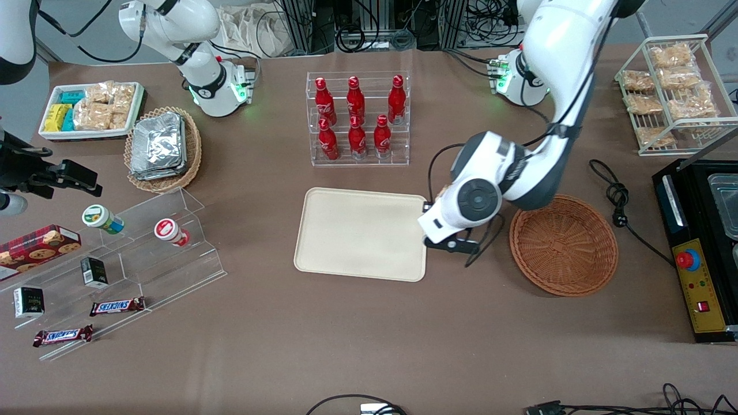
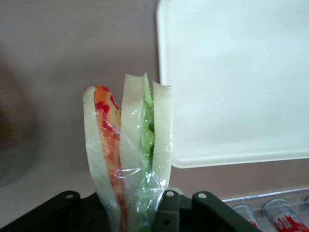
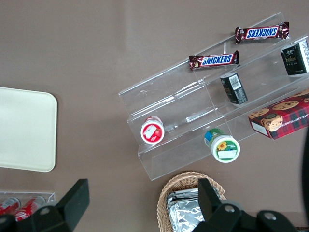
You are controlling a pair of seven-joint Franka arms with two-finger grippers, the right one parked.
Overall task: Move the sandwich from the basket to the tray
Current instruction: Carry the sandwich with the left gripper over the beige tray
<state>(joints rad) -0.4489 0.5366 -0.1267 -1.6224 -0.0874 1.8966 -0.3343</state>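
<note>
One sandwich in the claw, which hangs between one cream tray and one reddish-brown wicker basket; six red bottles, two Snickers bars, two round tubs, one cookie box

The working arm's pincer hangs over the brown worktop between the cream tray and the reddish-brown wicker basket, just beside the tray's edge; a bottle rack stands farther from the camera than the tray.
</note>
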